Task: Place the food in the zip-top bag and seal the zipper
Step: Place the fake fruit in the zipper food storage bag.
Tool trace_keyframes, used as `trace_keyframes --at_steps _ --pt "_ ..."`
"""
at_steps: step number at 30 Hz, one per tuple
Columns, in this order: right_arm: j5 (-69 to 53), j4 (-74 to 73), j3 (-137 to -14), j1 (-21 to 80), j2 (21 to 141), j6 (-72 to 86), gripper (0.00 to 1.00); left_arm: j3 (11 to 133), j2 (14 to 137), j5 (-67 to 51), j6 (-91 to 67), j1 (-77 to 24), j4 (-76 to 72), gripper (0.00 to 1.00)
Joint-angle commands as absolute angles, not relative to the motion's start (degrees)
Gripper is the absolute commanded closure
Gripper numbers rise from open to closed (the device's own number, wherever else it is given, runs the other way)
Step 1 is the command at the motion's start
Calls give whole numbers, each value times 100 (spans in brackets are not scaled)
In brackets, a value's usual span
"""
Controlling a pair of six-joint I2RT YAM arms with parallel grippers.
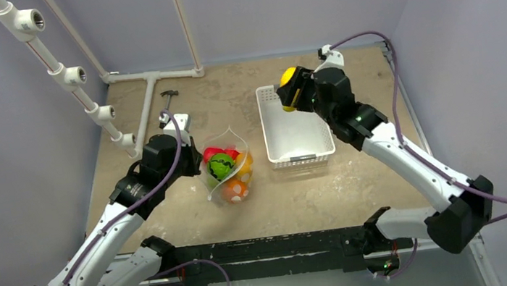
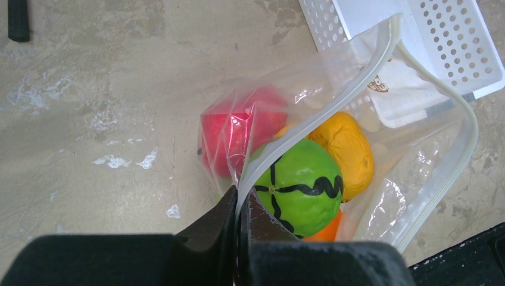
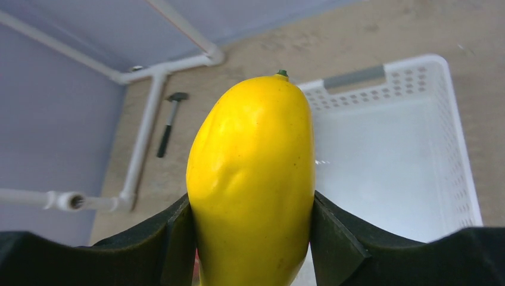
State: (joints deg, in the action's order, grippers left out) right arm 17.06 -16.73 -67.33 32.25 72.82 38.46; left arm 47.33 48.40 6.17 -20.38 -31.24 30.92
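Left wrist: left claw (image 2: 239,199) clamped on zipper (image 2: 333,101) edge of zip-top bag (image 2: 417,173); film soft and crinkly, probably best held by that stiffer strip. Bag rests on bench (image 2: 89,89), food (image 2: 301,185) inside. Right claw (image 3: 251,226) grips glossy yellow fruit (image 3: 253,155) by basket (image 3: 458,155).

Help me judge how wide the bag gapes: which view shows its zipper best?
Left wrist: the zipper runs close-up from the shut left hand round in an open loop. Top external shows only a thin pale curve above the fruits. Right wrist shows none of it; a yellow fruit fills that view.
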Motion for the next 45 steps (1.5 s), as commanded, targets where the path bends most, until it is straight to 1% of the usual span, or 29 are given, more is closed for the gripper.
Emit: trace_keyframes --at_steps 1,10,18,26,35,45 --pt "668 -1015 -6828 3239 6963 3144 100 4736 4818 641 -2005 -3085 2935 100" --pt "-801 -625 -6759 3314 6562 2525 100 4730 4800 642 -2005 -3085 2929 100" --pt "-1626 -669 -6902 3596 6463 2166 100 4732 4820 626 -2004 -3088 2935 100" --pt "-1088 -941 -7303 4863 7113 2118 100 4734 4801 605 -1998 -3092 2927 100" --pt "-626 -1168 -7543 5562 7812 2035 100 4726 4799 586 -1997 -3086 2926 100" --pt "-123 -1415 -7639 5852 8393 2012 100 4723 4781 573 -1986 -3092 2925 100"
